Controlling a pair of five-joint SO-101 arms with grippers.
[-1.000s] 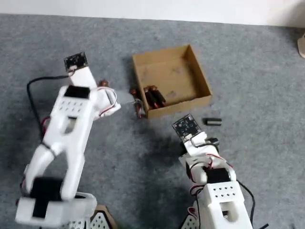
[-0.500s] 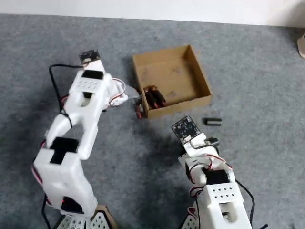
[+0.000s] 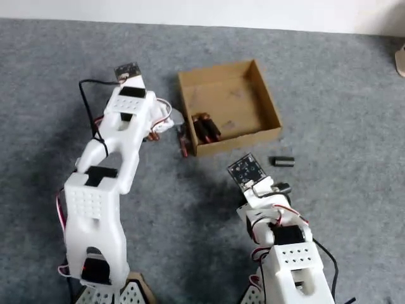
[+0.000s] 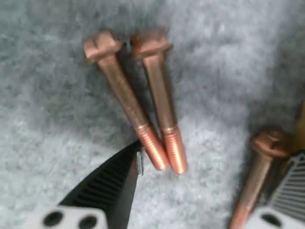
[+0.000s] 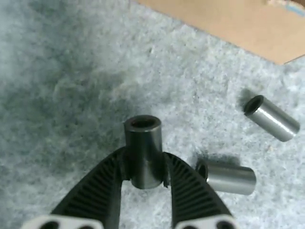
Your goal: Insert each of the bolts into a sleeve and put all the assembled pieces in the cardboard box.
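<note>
Beside the cardboard box [image 3: 237,142], the open left tool [image 4: 214,160] has swung over two bolts [image 4: 159,90]; the right tool [image 5: 144,174] clamps a sleeve [image 5: 143,143] for insertion

Even light casts soft shadows on the grey carpet [image 3: 329,95].

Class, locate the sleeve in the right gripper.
In the right wrist view, the dark sleeve sits clamped in the right gripper, over the carpet, two loose sleeves lying nearby.

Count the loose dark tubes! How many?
3. One dark metal sleeve sits in the right gripper; a second sleeve and third sleeve lie on grey carpet nearby. Others may be hidden.
</note>
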